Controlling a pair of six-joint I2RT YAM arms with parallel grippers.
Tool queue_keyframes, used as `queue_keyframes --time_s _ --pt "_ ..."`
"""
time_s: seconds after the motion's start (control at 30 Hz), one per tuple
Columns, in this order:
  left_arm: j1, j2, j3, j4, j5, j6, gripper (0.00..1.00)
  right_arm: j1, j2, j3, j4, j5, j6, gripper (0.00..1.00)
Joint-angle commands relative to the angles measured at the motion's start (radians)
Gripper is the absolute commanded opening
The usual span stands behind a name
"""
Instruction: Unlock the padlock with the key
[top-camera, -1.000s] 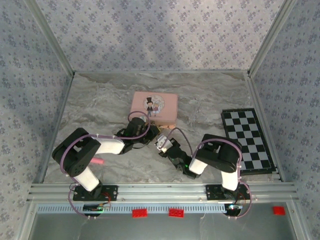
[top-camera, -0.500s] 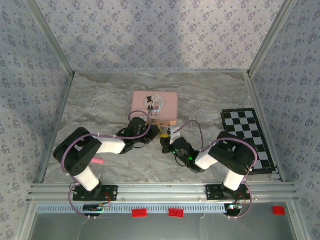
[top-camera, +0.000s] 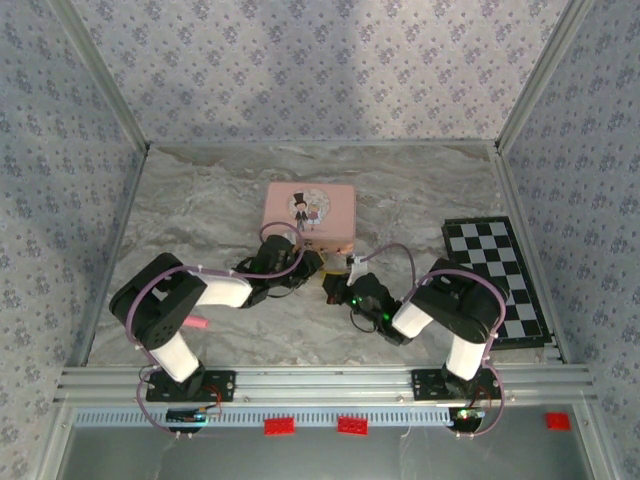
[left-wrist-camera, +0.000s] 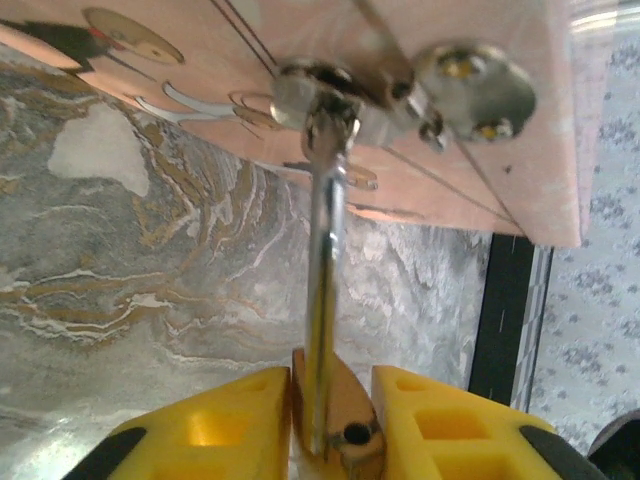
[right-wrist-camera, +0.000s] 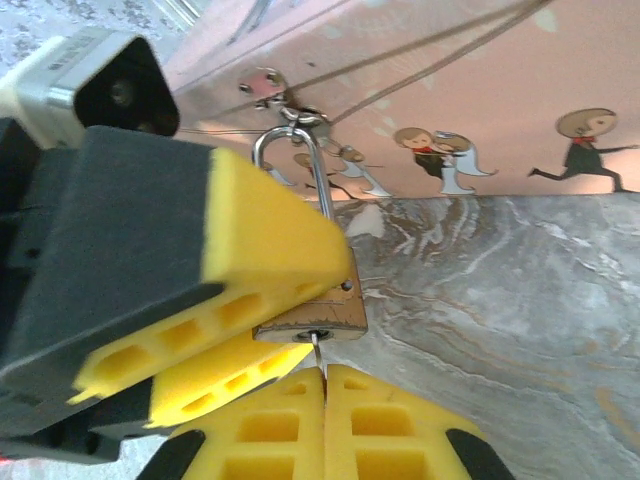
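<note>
"Now, item one: where is the padlock (right-wrist-camera: 312, 318)?"

"At the front of the pink box (top-camera: 308, 212), near the middle of the table (top-camera: 200, 200). Its shackle (left-wrist-camera: 322, 250) passes through the box's clasp (left-wrist-camera: 318, 100). The brass body points away from the box, toward the near edge."

"State of the left gripper (left-wrist-camera: 332, 392)?"

"I have the brass body between its yellow fingers (left-wrist-camera: 260, 400). Both sit against the body's sides at a narrow spread, so I record it as holding the padlock. In the right wrist view one finger covers the upper part of the body and the other lies beneath it."

"And the right gripper (right-wrist-camera: 324, 380)?"

"Closed down tight, pads pressed face to face. A thin sliver of metal, the key (right-wrist-camera: 316, 346), stands out from between the fingertips and meets the underside of the padlock. How far it is in, I cannot tell."

"Is the shackle released?"

"One leg runs down to the body and the other goes behind my left finger. Locked or unlocked, I cannot tell."

"Anything else to note?"

"A black-and-white chequered board (top-camera: 495, 280) lies flat at the right edge of the table, well apart from the padlock"
</note>
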Motion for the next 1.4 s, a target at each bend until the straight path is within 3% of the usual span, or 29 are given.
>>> queue_keyframes --time_s 0.0,0.2,0.47,0.8,1.1,1.37 --pt "-0.014 -0.026 0.028 -0.014 0.031 0.031 0.33 -0.011 -0.004 -0.014 -0.033 0.035 0.039 0.00" --pt "0.008 -0.083 0.021 -0.079 0.008 0.073 0.45 -0.012 0.001 -0.020 -0.028 0.035 0.039 0.00" --pt "0.086 -0.225 0.010 -0.274 -0.020 0.189 0.51 -0.015 0.008 -0.018 -0.028 0.029 0.037 0.00" --pt "0.199 -0.414 0.117 -0.697 -0.094 0.531 0.56 -0.025 0.023 -0.010 -0.030 0.012 0.039 0.00" --pt "0.316 -0.392 0.181 -0.741 -0.077 0.702 0.64 -0.025 -0.010 0.003 -0.085 0.011 0.030 0.00" --pt "0.356 -0.332 0.208 -0.735 -0.032 0.730 0.66 -0.034 -0.007 0.012 -0.102 -0.021 0.023 0.00"
